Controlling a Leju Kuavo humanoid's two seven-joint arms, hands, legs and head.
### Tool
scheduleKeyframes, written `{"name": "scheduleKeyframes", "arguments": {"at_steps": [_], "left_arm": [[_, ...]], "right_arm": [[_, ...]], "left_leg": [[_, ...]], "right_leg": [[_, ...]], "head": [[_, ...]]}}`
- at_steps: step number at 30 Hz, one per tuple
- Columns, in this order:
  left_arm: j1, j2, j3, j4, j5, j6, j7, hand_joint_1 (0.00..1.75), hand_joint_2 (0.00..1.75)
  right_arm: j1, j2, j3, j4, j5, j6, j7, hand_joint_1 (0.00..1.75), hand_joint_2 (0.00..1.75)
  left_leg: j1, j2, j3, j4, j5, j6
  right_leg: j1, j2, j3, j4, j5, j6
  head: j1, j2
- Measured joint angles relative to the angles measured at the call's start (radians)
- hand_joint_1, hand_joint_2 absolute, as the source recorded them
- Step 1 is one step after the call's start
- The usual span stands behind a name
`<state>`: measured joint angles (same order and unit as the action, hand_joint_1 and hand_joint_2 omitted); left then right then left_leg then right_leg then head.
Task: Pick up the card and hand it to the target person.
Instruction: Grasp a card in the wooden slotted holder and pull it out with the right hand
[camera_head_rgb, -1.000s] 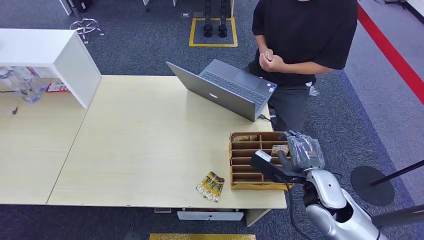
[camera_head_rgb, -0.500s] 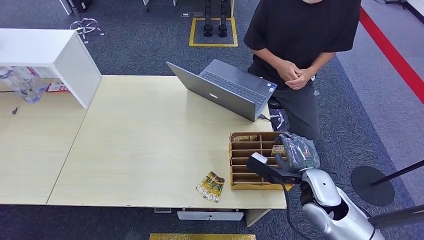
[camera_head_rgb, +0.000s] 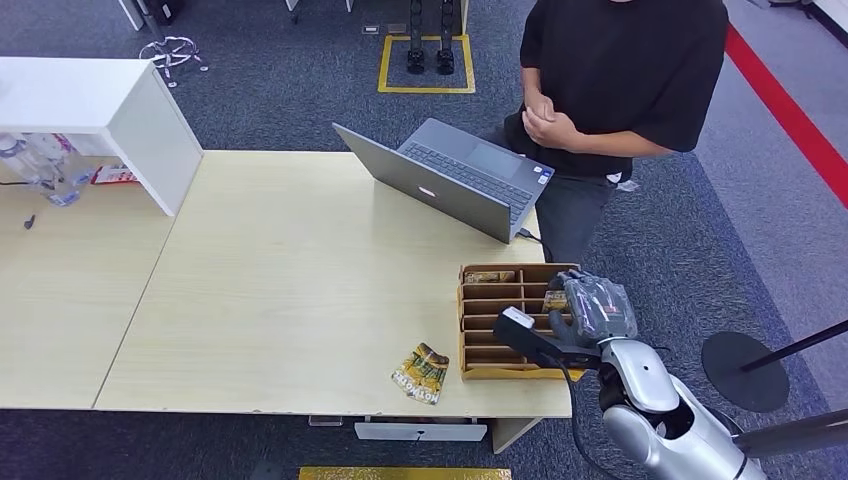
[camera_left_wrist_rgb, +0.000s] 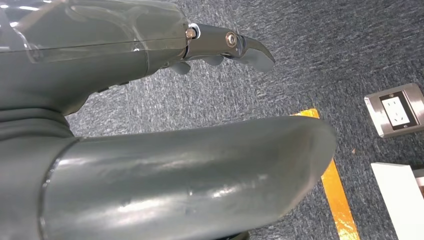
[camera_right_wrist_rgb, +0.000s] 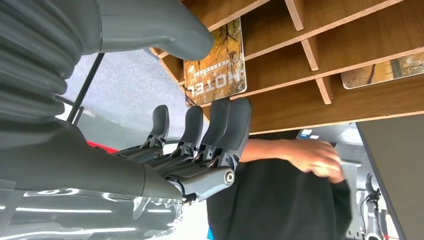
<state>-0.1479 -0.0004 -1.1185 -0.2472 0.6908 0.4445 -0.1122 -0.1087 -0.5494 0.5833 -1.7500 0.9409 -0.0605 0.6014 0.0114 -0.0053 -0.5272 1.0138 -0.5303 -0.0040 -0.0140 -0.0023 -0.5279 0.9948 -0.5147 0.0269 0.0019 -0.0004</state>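
Observation:
A wooden slotted organizer (camera_head_rgb: 466, 322) stands at the table's near right corner. A brown "HOTEL" card (camera_right_wrist_rgb: 215, 65) leans in one of its right-hand slots (camera_head_rgb: 557, 299). My right hand (camera_head_rgb: 598, 308) hovers at the organizer's right edge. Its dark fingers (camera_right_wrist_rgb: 220, 125) reach just short of the card's edge, the thick thumb (camera_right_wrist_rgb: 150, 25) lies on the card's other side, and nothing is held. A second card (camera_right_wrist_rgb: 385, 73) lies in the back slot (camera_head_rgb: 488, 277). The person (camera_head_rgb: 625, 70) in black sits beyond the table's right end. My left hand (camera_left_wrist_rgb: 175, 165) hangs over carpet, holding nothing.
An open grey laptop (camera_head_rgb: 450, 175) sits behind the organizer. Loose cards (camera_head_rgb: 420, 373) lie near the table's front edge. A white shelf unit (camera_head_rgb: 100, 100) and bottles (camera_head_rgb: 40, 165) stand far left. A black round stand base (camera_head_rgb: 745, 371) sits on the floor right.
My right hand has lowered slightly at the organizer's edge. The person lowered their clasped hands, then raised them to chest height again and moved a little right.

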Motion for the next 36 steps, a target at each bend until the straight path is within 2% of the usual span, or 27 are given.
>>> {"name": "scheduleKeyframes", "arguments": {"at_steps": [14, 27, 36], "left_arm": [[0.000, 0.000, 0.000, 0.000, -0.007, 0.000, 0.001, 0.00, 0.00], [0.000, 0.000, 0.000, 0.000, -0.010, 0.000, 0.004, 0.00, 0.00], [0.000, 0.000, 0.000, 0.000, -0.013, 0.000, 0.013, 0.00, 0.00]], "right_arm": [[0.000, 0.007, -0.005, 0.038, -0.026, -0.059, 0.007, 0.82, 1.75], [0.002, 0.007, -0.019, 0.053, -0.004, -0.060, 0.021, 0.97, 1.75], [0.003, 0.007, -0.019, 0.059, 0.007, -0.055, 0.025, 0.95, 1.75]], "left_leg": [[0.000, 0.000, 0.000, 0.000, 0.000, 0.000], [0.000, 0.000, 0.000, 0.000, 0.000, 0.000], [0.000, 0.000, 0.000, 0.000, 0.000, 0.000]], "right_leg": [[0.000, 0.000, 0.000, 0.000, 0.000, 0.000], [0.000, 0.000, 0.000, 0.000, 0.000, 0.000], [0.000, 0.000, 0.000, 0.000, 0.000, 0.000]], "head": [[0.000, 0.000], [0.000, 0.000], [0.000, 0.000]]}}
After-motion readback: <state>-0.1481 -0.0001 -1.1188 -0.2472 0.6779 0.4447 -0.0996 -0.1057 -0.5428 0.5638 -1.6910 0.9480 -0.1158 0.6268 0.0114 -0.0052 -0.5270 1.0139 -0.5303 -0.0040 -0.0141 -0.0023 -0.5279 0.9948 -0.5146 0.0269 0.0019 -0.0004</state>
